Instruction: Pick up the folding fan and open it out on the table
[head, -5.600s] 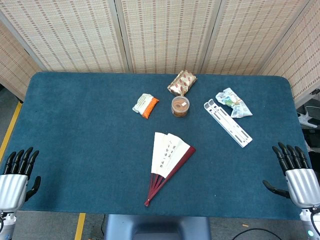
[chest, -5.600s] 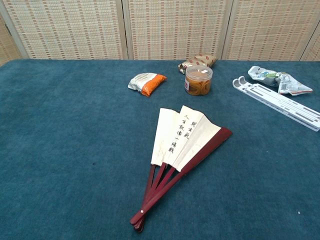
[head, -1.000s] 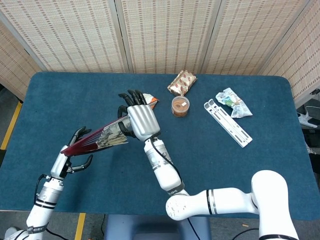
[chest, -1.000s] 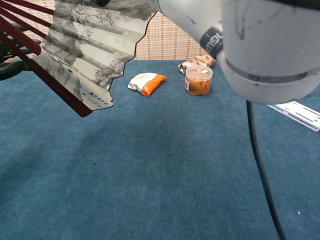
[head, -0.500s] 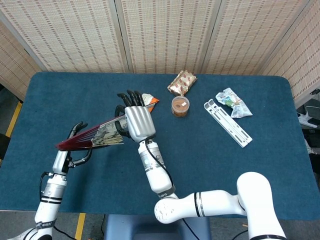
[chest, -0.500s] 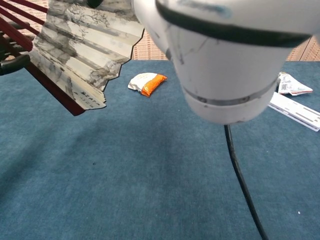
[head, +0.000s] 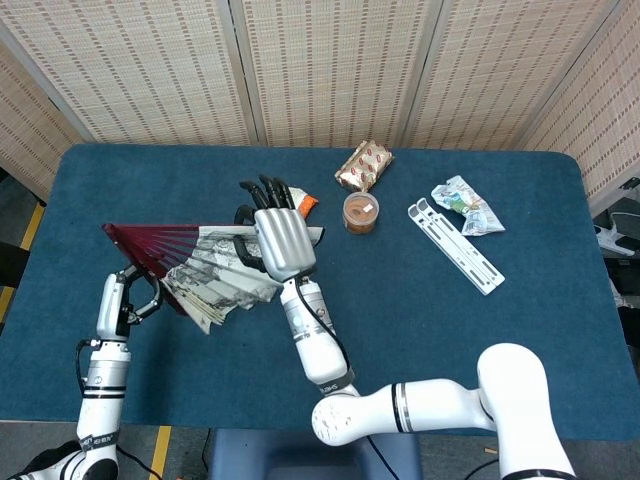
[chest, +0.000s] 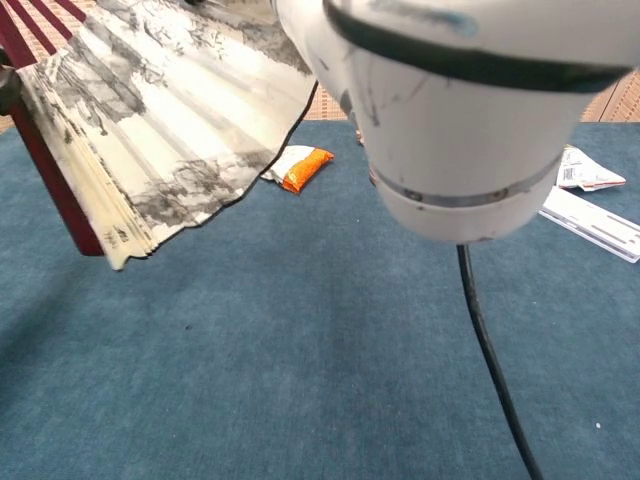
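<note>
At frame left, the left hand (head: 118, 300) and right hand (head: 280, 238) grip the half-spread, red-ribbed paper folding fan (head: 205, 268).

Folding fan (head: 215, 270) approx half-open, raised off table.

Head view. My left hand (head: 128, 296) grips the dark red ribs at the pivot end of the folding fan (head: 205, 268), held above the blue table (head: 480, 330). My right hand (head: 281, 236) holds the fan's upper edge, its fingers pointing away from me. The paper leaf is spread partway, ink-painted face up. Behind lie an orange packet (head: 301, 203), a round jar (head: 360, 212), a brown wrapper (head: 364, 165), a white rack (head: 455, 245) and a crumpled bag (head: 467, 205).
</note>
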